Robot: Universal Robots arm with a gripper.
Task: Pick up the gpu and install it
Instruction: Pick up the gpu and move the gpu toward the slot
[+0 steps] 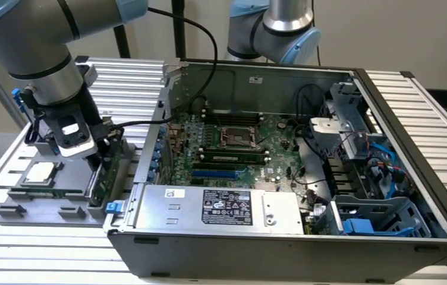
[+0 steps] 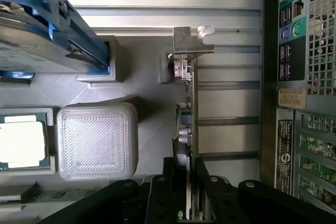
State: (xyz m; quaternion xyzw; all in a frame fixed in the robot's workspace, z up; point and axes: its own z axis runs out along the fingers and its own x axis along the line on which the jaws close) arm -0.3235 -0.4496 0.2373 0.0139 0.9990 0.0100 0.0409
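Slatted aluminium desk (image 1: 414, 107) carries an open computer case (image 1: 287, 249) and, at the exterior view's left, a grey parts tray (image 1: 17, 205). The gpu (image 1: 100, 172) stands on edge in that tray, outside the case, its silver bracket (image 2: 191, 40) at the far end in the wrist view. My gripper (image 1: 97, 155) is set narrow over the card's top edge, closed against both faces. I judge this as the pick-up step, with the grasp made and the card not yet lifted. Leaving the holder calls for a straight, square pull so the card doesn't bind.
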